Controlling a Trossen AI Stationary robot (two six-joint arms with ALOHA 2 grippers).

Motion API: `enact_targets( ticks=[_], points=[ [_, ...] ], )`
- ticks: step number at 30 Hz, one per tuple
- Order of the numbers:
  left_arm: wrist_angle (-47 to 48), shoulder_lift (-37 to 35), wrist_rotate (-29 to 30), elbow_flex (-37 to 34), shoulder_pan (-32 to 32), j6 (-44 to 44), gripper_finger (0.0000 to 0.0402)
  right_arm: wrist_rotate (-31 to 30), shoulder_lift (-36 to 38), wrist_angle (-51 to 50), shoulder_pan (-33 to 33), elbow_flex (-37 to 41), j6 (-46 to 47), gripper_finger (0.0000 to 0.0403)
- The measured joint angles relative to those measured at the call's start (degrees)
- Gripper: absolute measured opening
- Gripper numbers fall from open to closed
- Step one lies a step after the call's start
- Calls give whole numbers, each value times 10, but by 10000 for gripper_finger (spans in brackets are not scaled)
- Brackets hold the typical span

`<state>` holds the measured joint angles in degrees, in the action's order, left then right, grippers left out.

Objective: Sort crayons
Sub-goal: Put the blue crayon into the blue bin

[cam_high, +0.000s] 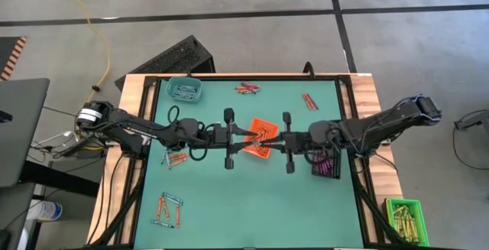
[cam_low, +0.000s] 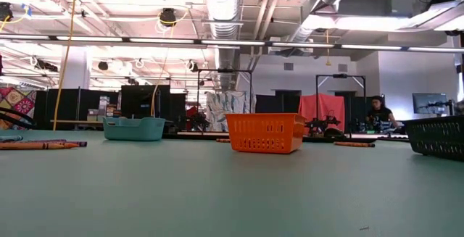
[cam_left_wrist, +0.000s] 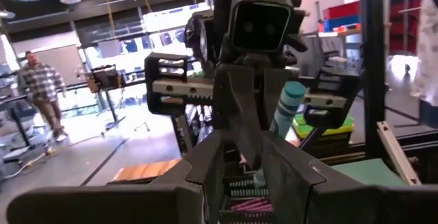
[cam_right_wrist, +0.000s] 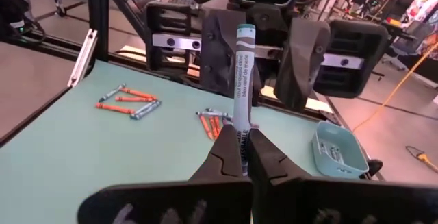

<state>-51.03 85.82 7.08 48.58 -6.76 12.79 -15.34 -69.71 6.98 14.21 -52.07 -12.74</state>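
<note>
So the blue-grey crayon [cam_right_wrist: 242,80] sits mid-frame in the high view, up in the air over the orange tray [cam_high: 258,137], clamped at its lower end in my right gripper [cam_right_wrist: 241,157], whose fingers are pinched tight on it. Its long axis stands roughly upright, across the line from that gripper to the left gripper [cam_high: 243,136], which faces it nose to nose, jaws partly apart and, as far as I can see, holding nothing. Left is clearly the nearer one for a handoff. More loose crayons [cam_high: 170,209] lie lower left on the green table [cam_high: 229,204]; teal tray [cam_high: 184,89] upper left. Workshop room behind, a person [cam_left_wrist: 42,90] walking.
</note>
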Motion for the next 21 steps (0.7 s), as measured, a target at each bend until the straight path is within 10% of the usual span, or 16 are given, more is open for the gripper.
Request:
enact_targets(
  ticks=[21],
  points=[
    [46,0,5,0,-3,26,55,-36,-2,43,16,0,-32,0]
  ],
)
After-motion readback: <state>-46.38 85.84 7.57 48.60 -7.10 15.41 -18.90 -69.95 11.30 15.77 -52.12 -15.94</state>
